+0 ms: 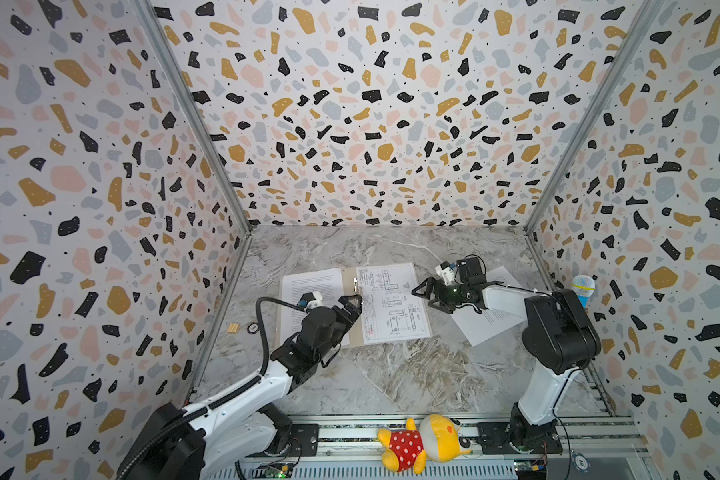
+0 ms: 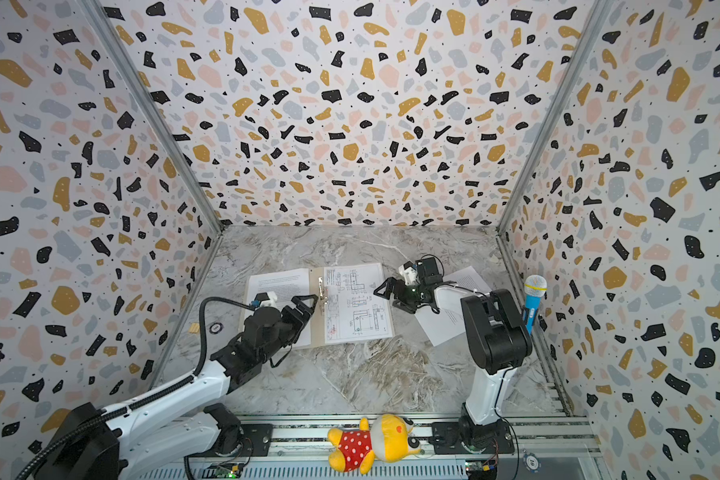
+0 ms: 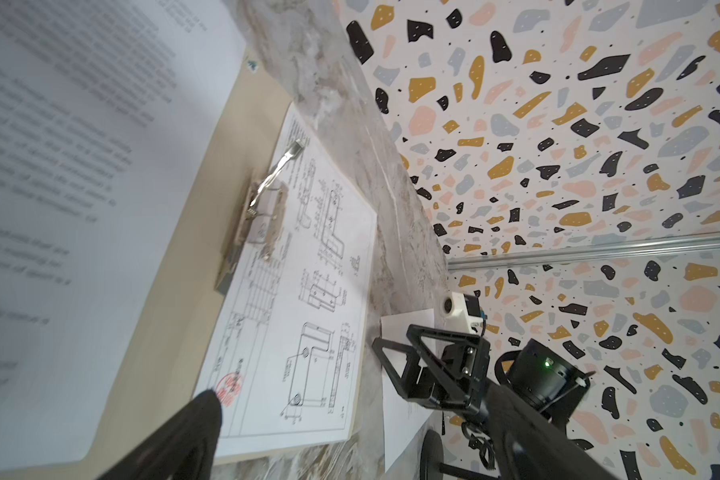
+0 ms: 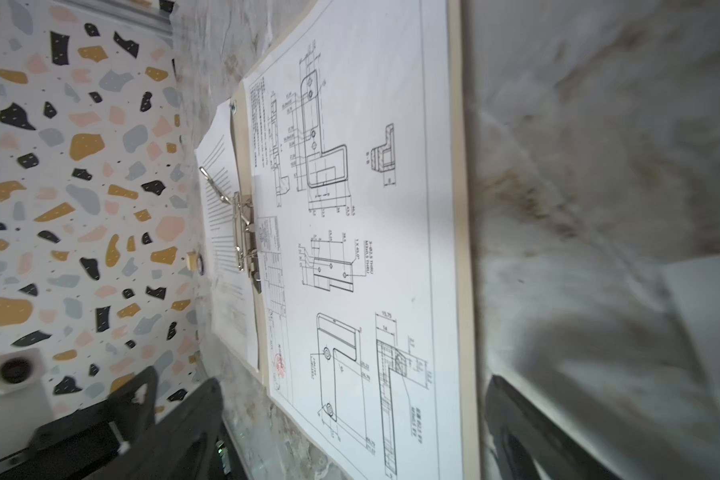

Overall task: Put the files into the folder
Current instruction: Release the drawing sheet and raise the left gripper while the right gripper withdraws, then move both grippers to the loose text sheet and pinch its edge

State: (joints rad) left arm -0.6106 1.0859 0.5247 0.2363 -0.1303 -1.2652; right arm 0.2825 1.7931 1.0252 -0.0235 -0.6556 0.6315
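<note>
At the front rail a yellow plush toy point(image 1: 422, 442) in a red spotted top lies between the two arm bases. Beyond it, on the marbled worktop point(image 1: 391, 374), the tan folder point(image 1: 352, 337) lies opened flat near the middle. The left hand point(image 1: 354, 307) hovers over the folder's spine, its fingers spread and released, with nothing between them. On the right flap rests the drawing sheet point(image 1: 393, 303), printed side up, its inner edge beside the silver clip point(image 1: 355, 284) at the spine. One text sheet point(image 1: 310, 282) covers the left flap, partly hidden by the left arm. Just off the drawing sheet's right edge, the right hand point(image 1: 421, 298) points toward the folder with its fingers wide apart, grasping nothing. A second text sheet point(image 1: 487, 328) lies outside the folder on the worktop under the right arm, turned at an angle. Against the right wall stands a blue toy microphone point(image 1: 582, 286).
</note>
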